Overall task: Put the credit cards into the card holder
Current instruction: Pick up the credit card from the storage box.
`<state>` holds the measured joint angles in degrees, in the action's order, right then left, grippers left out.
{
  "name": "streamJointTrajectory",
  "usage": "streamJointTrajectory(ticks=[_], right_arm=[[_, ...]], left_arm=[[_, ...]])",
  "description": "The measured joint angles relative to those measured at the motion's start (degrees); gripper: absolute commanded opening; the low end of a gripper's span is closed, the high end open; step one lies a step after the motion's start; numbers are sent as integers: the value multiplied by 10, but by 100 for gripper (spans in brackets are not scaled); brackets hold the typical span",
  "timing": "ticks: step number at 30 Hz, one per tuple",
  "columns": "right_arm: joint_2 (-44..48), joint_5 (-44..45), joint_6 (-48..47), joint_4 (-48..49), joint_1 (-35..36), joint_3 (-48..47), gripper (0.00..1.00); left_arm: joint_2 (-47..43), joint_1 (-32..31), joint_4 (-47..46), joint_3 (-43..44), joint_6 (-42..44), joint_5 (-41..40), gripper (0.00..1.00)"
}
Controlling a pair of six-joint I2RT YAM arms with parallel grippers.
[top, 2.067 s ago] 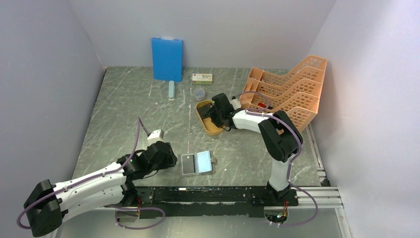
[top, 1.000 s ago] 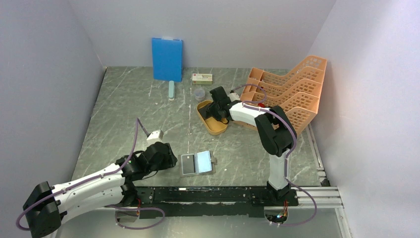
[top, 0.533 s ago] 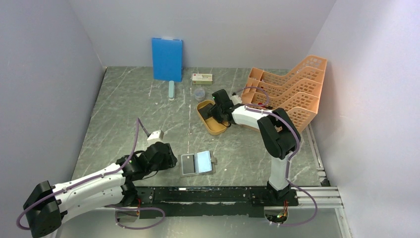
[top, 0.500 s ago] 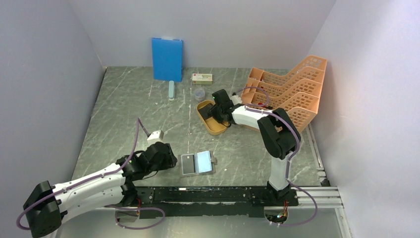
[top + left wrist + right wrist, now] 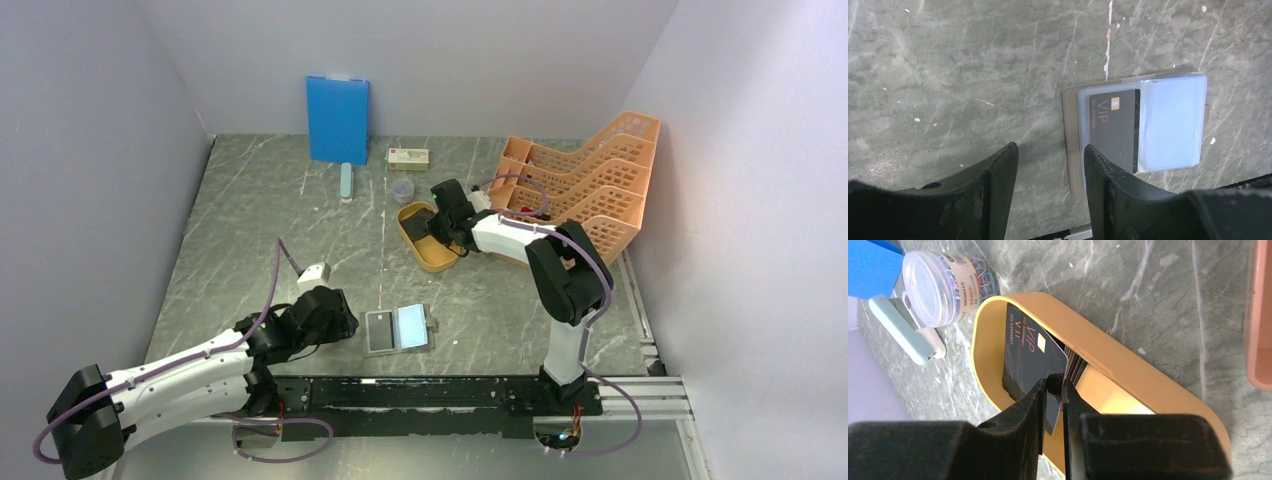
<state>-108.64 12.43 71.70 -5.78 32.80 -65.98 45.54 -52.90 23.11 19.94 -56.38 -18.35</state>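
while my right pincer (image 5: 1053, 386) reaches into the orange oval tray (image 5: 1128, 365), its two fingers are still closing around the lower corner of the front card of the credit cards (image 5: 1030, 352). these are a black stack inside the tray, and the front card, with gold "vip" lettering, tilts out from the rest. beyond that pincer's tips, outside the tray, is a clear jar of coloured paper clips (image 5: 943, 285).

my left pincer (image 5: 1050, 150) hovers low over the grey marbled bench (image 5: 948, 75) with its fingers apart and nothing between them. the card holder (image 5: 1173, 125) lies open and flat just ahead and to the right of that pincer, its taupe edge beside the right-hand finger. one black card (image 5: 1113, 130) sits in the holder's sleeve nearer the pincer.
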Motion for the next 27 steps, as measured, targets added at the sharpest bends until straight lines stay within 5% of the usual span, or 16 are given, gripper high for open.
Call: streamJointTrajectory(ticks=[12, 20, 27], right_arm=[[42, 0, -6, -1, 0, 13, 0], [77, 13, -37, -32, 0, 9, 0], [155, 1, -179, -90, 0, -56, 0]], left_arm=[[0, 0, -1, 0, 0, 0, 56], [0, 0, 0, 0, 0, -1, 56], [-54, 0, 50, 30, 3, -40, 59]])
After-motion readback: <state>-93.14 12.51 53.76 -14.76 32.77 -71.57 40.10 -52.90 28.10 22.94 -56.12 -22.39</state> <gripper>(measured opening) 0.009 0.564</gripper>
